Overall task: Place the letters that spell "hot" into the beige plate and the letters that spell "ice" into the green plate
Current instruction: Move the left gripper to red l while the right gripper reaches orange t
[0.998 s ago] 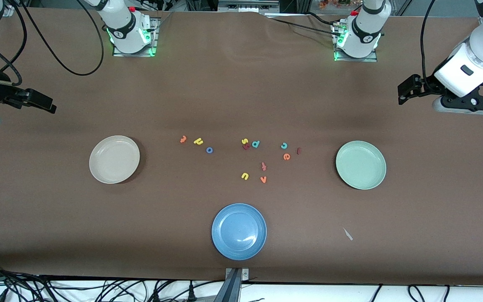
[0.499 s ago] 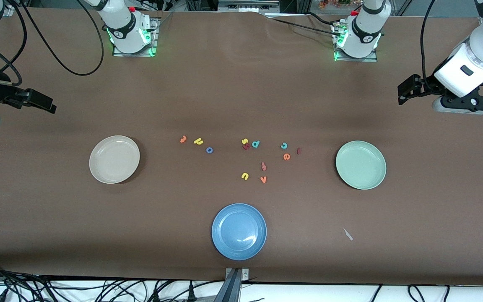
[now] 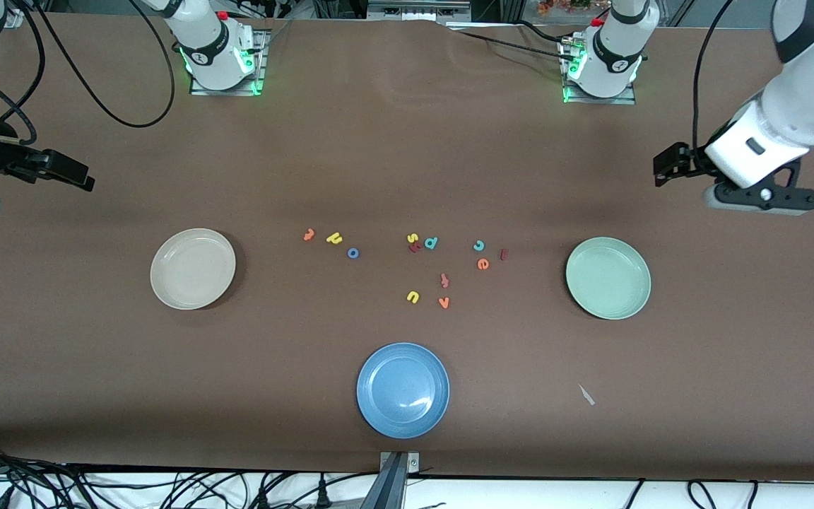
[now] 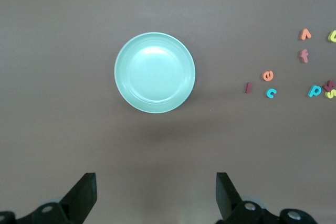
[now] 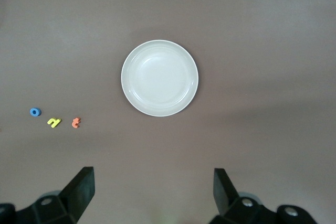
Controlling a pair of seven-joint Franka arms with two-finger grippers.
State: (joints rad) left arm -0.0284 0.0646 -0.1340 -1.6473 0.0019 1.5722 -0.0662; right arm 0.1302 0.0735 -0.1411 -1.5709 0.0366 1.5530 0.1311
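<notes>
The beige plate (image 3: 193, 268) (image 5: 159, 77) lies empty toward the right arm's end, the green plate (image 3: 608, 278) (image 4: 155, 72) empty toward the left arm's end. Between them on the table lie the orange t (image 3: 309, 235) (image 5: 76, 122), yellow h (image 3: 334, 238) (image 5: 53, 122) and blue o (image 3: 353, 253) (image 5: 34, 112). Closer to the green plate are the teal c (image 3: 478, 246) (image 4: 271, 93), dark red i (image 3: 504, 254) (image 4: 248, 87) and orange e (image 3: 482, 264) (image 4: 268, 75). My left gripper (image 3: 663, 170) (image 4: 155, 192) hangs open over bare table beside the green plate. My right gripper (image 3: 85, 180) (image 5: 154, 190) waits open over bare table beside the beige plate.
A blue plate (image 3: 403, 390) sits near the table's front edge. Other letters lie mid-table: a yellow s (image 3: 412, 238), teal d (image 3: 431, 243), pink f (image 3: 444, 281), yellow u (image 3: 413, 297) and orange v (image 3: 443, 302). A small pale scrap (image 3: 586, 394) lies nearer the front camera than the green plate.
The left arm has swung a little toward the table's middle, carrying its open gripper with it. The right arm and all letters have stayed put.
</notes>
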